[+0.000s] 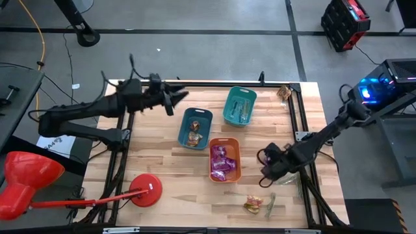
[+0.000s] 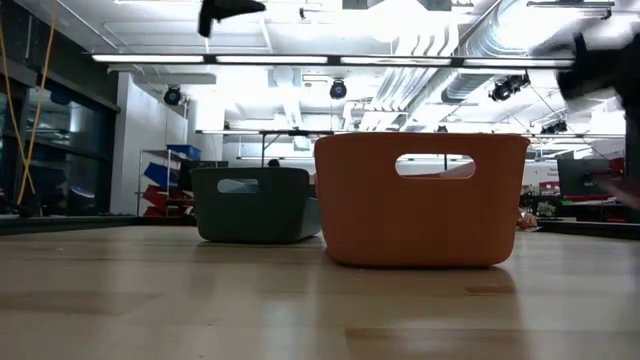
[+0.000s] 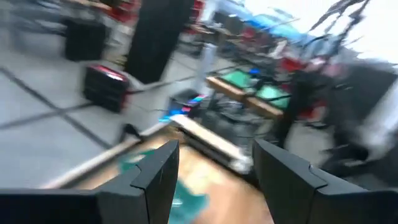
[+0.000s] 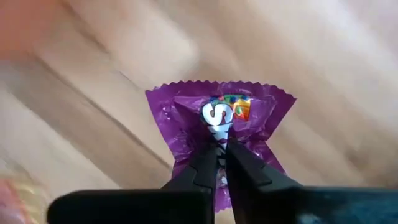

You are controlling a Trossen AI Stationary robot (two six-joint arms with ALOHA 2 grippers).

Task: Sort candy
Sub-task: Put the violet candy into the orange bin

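Hovering beyond the orange bin (image 1: 225, 160), the left end effector (image 1: 174, 99) hangs wide and idle. Purple packets already lie in that bin. Just right of it, the right end effector (image 4: 219, 158) pinches a purple packet (image 4: 217, 124) above the tabletop (image 1: 162, 169). It should, I'd say, release only once squarely over the bin's opening.

We found three bins near the table's (image 1: 162, 162) middle: one bin (image 1: 195, 128) left of another bin (image 1: 239, 106), a third bin (image 1: 225, 160) in front of both. Packets (image 1: 221, 161) lay in the third. Loose candy (image 1: 259, 205) lay on the table in front of it. The right gripper (image 1: 266, 169) hung just right of that third bin, pinching a packet (image 4: 217, 121).
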